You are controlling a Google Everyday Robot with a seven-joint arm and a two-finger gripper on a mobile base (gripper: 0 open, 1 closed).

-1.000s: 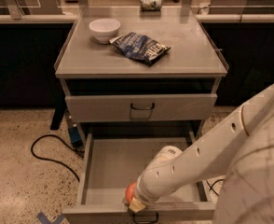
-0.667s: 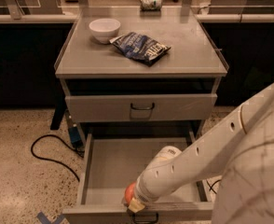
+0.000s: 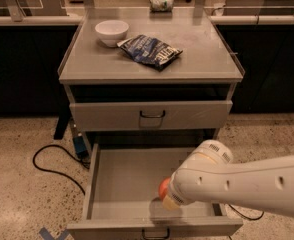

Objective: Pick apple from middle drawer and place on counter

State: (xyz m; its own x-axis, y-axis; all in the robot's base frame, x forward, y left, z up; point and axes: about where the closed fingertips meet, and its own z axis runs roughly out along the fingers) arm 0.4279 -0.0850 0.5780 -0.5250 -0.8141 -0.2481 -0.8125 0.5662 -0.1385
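The middle drawer is pulled out wide below the cabinet, its grey floor mostly bare. Over its front right part, my white arm reaches in from the right. The gripper at its end is largely hidden behind the wrist. A red apple with a yellowish patch sticks out at the wrist's left edge, pressed against the gripper and carried by it above the drawer floor. The counter is the matte grey cabinet top above.
A white bowl and a dark blue snack bag lie on the counter's left and middle. The upper drawer is closed. A black cable loops on the floor at the left. A can lies on its side at the counter's back edge.
The arm's end and the apple have moved together, up and to the right, away from the drawer's front wall. Nothing on the counter has moved.
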